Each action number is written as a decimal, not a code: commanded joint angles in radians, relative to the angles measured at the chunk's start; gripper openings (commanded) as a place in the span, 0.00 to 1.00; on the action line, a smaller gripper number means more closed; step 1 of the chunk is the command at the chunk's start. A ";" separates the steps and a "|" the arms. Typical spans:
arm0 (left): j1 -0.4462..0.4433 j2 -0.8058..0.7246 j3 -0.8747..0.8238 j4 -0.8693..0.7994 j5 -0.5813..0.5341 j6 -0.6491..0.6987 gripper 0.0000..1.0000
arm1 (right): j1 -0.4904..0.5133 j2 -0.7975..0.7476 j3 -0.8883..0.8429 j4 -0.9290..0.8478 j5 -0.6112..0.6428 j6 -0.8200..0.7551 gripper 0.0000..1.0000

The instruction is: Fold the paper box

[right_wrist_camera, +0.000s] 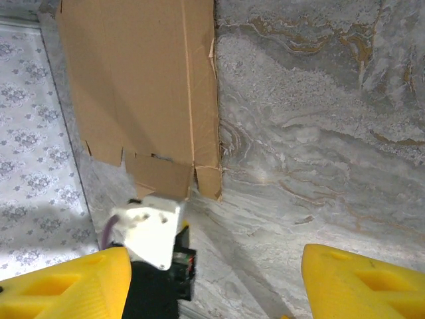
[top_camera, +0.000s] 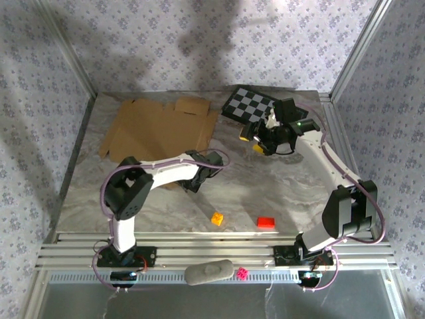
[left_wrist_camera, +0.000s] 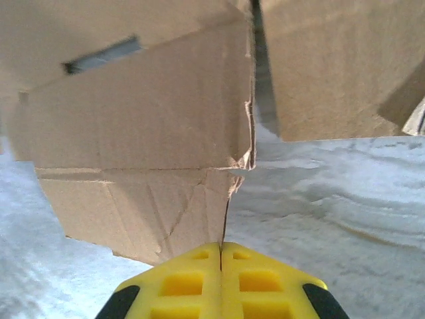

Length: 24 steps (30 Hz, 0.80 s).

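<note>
Left pincer (left_wrist_camera: 220, 252) looks clamped on the box (top_camera: 159, 129) at its near flap (left_wrist_camera: 166, 212) edge; right pincer (top_camera: 254, 141) gapes, well right of the box; lifting may tear that thin flap, or drag the unpinned sheet across the desk (top_camera: 279, 186).

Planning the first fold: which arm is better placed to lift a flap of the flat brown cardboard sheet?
Probably left. The left gripper, jaws shut, sits at the near edge of the flat brown cardboard sheet; the right gripper hangs open away, by the black-and-white checkered board.
</note>
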 commanded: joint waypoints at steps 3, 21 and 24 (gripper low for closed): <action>-0.012 -0.279 0.052 -0.068 -0.126 0.072 0.00 | 0.001 -0.007 0.024 0.105 -0.003 0.095 0.74; -0.013 -0.584 -0.044 -0.052 -0.072 0.134 0.00 | 0.242 0.332 0.308 0.145 0.139 0.457 0.86; -0.013 -0.591 -0.046 -0.046 -0.066 0.132 0.00 | 0.245 0.220 0.197 0.204 0.226 0.455 0.87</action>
